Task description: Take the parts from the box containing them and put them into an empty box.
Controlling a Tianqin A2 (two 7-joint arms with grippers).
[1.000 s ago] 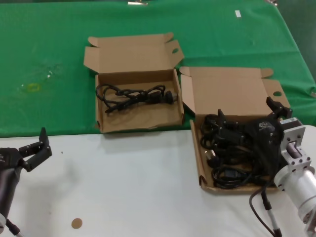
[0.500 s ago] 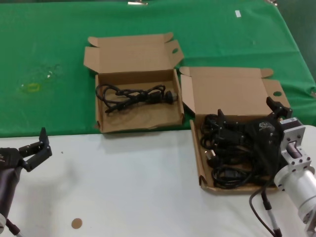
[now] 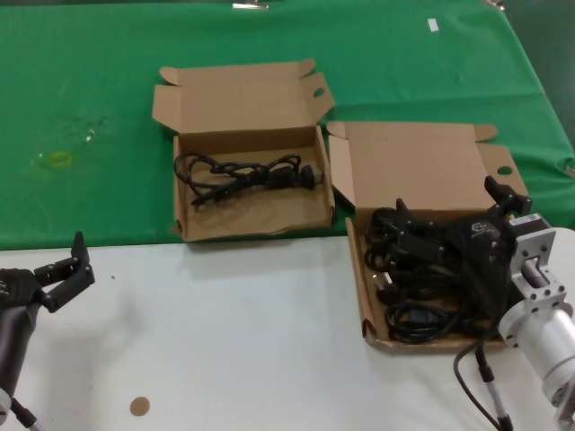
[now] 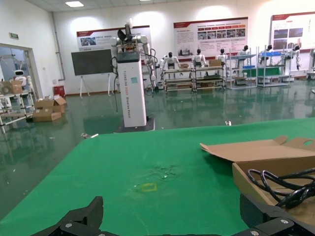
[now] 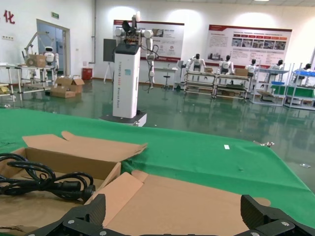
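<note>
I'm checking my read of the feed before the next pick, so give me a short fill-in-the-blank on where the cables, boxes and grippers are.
1. The right gripper hovers open over the box packed with a pile of black ____.
2. The other box, farther left on the green cloth, holds ____ cable.
3. The left gripper waits open over the ____ tabletop.

Missing words: cables; one; white
</note>
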